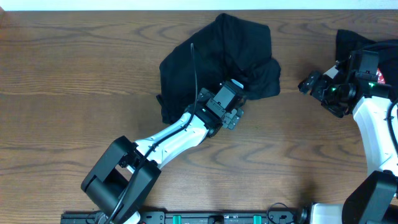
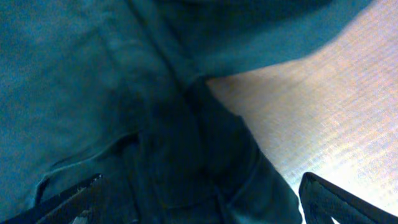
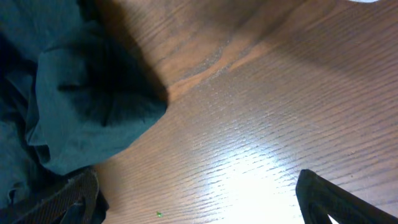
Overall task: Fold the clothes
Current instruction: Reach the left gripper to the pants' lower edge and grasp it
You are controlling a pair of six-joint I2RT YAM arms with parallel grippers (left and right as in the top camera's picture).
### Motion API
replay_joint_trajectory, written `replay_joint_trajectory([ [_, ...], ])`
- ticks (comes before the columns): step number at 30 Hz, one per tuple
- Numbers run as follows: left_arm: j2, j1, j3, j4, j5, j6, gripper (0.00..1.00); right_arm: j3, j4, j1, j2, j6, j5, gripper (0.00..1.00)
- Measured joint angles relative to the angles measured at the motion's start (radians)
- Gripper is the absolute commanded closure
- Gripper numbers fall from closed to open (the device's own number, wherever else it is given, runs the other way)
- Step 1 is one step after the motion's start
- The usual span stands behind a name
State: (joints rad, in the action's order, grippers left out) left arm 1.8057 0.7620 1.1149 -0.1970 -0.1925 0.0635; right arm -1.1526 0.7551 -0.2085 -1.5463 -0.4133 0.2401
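the clothes (image 1: 217, 56) lie in a black heap on the table (image 1: 74, 74), near the far edge and a bit past the middle. they are bunched up, not flat, with folds and bumps all over. the near side of the heap is uneven.

the left arm (image 1: 168, 140) comes in from the near left side and points at the heap. the left gripper (image 2: 202, 190) is wide apart and holds nothing. its two fingers (image 2: 74, 199) sit at the near edge of the clothes, and in the left wrist view dark cloth fills the space between them. i cannot tell if the fingers touch the cloth.

the right arm (image 1: 376, 134) is on the right side of the table. the right gripper (image 3: 196, 183) is wide apart too, and it holds nothing. it hangs over bare wood, a little way off to the right of the heap. in the right wrist view a fold of the clothes (image 3: 74, 112) shows off to one side.

another dark cloth (image 1: 347, 40) lies at the far right, partly hidden by the right arm.
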Motion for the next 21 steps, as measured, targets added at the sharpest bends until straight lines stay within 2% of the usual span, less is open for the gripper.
replay_joint_trajectory([
  [6,0.037,0.003,0.043,-0.019,-0.031,0.098,0.02,0.0,0.004,0.0,0.0,0.0,0.0,0.01],
  [13,0.122,0.042,0.163,-0.099,-0.086,0.161,0.02,0.0,0.018,0.0,0.0,0.0,0.001,0.01],
  [21,0.19,0.051,0.177,-0.148,-0.159,0.257,0.02,0.0,0.026,0.0,0.0,0.004,0.003,0.01],
])
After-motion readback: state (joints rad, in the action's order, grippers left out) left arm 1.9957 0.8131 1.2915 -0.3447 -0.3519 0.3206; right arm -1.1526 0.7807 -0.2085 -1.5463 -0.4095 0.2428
